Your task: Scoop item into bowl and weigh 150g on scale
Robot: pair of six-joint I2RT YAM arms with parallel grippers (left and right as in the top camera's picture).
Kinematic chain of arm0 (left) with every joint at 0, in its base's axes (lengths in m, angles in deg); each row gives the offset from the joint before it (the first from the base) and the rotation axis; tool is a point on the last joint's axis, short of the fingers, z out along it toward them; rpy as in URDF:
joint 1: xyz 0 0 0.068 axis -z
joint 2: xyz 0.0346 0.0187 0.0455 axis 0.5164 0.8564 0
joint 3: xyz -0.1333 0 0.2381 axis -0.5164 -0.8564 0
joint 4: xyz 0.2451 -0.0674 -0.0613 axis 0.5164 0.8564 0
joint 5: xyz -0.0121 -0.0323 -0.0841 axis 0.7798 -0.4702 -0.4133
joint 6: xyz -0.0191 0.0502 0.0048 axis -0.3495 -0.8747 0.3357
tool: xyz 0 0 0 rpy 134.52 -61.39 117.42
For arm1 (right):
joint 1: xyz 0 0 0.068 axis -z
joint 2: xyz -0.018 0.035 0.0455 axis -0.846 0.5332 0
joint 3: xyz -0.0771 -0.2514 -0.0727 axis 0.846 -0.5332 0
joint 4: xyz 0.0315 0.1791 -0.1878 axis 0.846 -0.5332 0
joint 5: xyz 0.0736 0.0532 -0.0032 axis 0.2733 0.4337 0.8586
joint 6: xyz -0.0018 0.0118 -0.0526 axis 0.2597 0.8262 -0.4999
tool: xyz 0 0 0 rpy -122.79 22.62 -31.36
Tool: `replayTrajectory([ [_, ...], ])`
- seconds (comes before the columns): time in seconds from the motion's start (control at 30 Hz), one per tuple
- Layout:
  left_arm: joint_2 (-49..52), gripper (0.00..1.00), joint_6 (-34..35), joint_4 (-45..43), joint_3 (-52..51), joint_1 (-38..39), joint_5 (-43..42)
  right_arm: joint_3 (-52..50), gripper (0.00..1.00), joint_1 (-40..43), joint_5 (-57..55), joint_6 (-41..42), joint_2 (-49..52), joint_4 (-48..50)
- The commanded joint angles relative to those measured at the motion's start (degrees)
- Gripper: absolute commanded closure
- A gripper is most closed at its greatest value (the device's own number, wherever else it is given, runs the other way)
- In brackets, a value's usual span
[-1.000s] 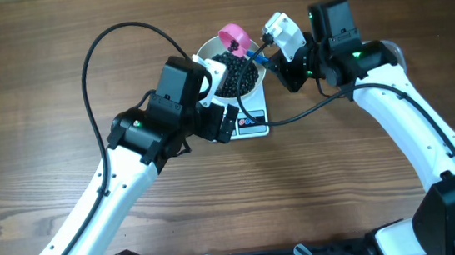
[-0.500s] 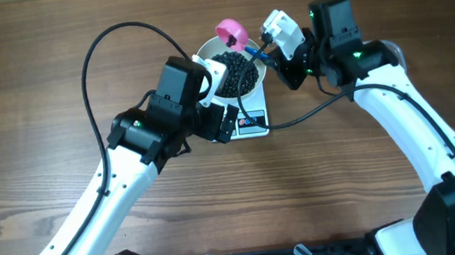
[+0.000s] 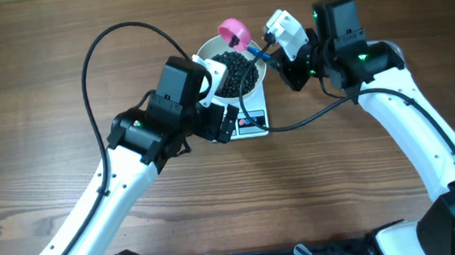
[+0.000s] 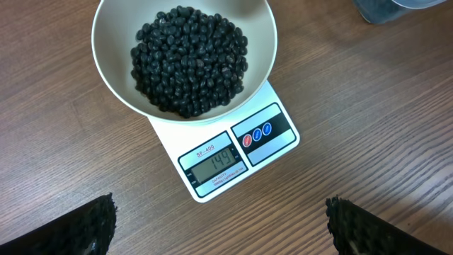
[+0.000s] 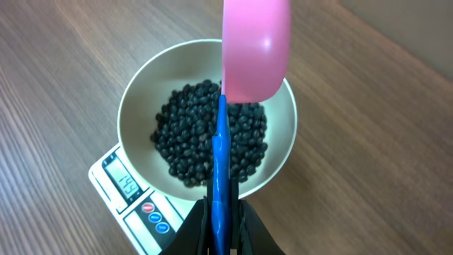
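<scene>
The wooden table (image 3: 37, 62) filled every view. In the overhead view the left arm (image 3: 115, 180) ran from the lower left up toward the centre, and the right arm (image 3: 412, 126) came in from the lower right edge to the upper middle. A black cable (image 3: 110, 38) looped over the upper left.

The scale (image 4: 233, 152) sat on the table at upper centre of the overhead frame. The bowl (image 4: 265, 42) stood on its platform and overhung most of it. The black beans (image 4: 190, 60) lay heaped inside the bowl, covering its bottom and leaving the upper wall bare.

The left gripper (image 4: 223, 230) hung just below the scale in the left wrist view. Its jaws were spread wide, one at each lower corner, with nothing between them. The right gripper (image 5: 225, 227) was clenched on the blue handle of the pink scoop (image 5: 256, 49). The scoop's cup sat above the far rim of the bowl, and from above it showed a few black beans inside, though its inside was poorly seen.

The scale's display (image 4: 216, 164) read 149, with small red and blue buttons (image 4: 256, 134) just right of it. A dark container edge (image 4: 386, 8) showed at the upper right of the left wrist view.
</scene>
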Motion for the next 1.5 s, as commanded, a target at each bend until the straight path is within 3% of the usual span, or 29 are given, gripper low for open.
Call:
replayTrajectory([
  [0.0,0.37,0.00,-0.87,-0.15,-0.35,0.24,-0.85,0.46,0.96,-0.26,-0.48,-0.59,-1.68,-0.07],
  [0.17,0.37,0.00,-0.87,-0.15,-0.35,0.24,-0.85,0.22,0.96,-0.26,-4.20,-5.62,-0.28,-1.90],
  [0.5,0.37,0.00,-0.87,-0.22,-0.37,0.24,-0.83,0.37,0.96,-0.26,2.47,-3.08,-0.39,-0.70],
  [0.63,0.37,0.00,-0.87,-0.20,-0.35,0.24,-0.83,0.50,0.96,-0.26,2.93,1.51,-1.27,1.66],
  [1.13,0.37,0.00,-0.87,-0.17,-0.35,0.24,-0.85,0.48,0.96,-0.26,2.71,1.38,-3.30,1.25],
  [1.2,0.37,0.00,-0.87,-0.17,-0.35,0.24,-0.83,0.26,0.96,-0.26,2.58,0.04,-2.89,-0.48],
  [1.3,0.37,0.00,-0.87,-0.17,-0.35,0.24,-0.83,0.15,0.96,-0.26,-1.27,-8.59,0.09,-6.88],
  [1.47,0.37,0.00,-0.87,-0.17,-0.35,0.24,-0.83,0.24,0.96,-0.26,-0.92,-2.97,0.22,-5.01],
])
